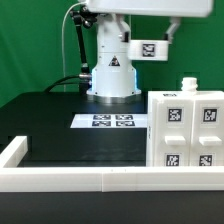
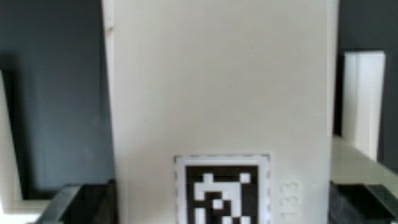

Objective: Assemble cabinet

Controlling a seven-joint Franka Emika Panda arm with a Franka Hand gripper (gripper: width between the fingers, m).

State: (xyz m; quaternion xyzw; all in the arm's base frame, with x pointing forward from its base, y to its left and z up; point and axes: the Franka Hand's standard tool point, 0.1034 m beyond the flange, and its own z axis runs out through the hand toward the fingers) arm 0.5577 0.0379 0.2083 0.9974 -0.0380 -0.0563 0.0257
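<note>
The cabinet (image 1: 185,130) is the big white box with several square tags, standing on the black table at the exterior view's right, with a small white peg (image 1: 187,82) on top. High above the table, my gripper (image 1: 160,38) is shut on a white tagged panel (image 1: 150,49), well clear of the cabinet. In the wrist view the panel (image 2: 222,90) fills the middle, its tag near my gripper (image 2: 217,205), and a dark finger (image 2: 80,205) presses each long side. The cabinet is hidden in the wrist view.
The marker board (image 1: 113,121) lies flat in front of the robot base (image 1: 112,80). A low white rail (image 1: 60,180) edges the table's front and the exterior view's left side. A black cable (image 1: 72,50) hangs beside the base.
</note>
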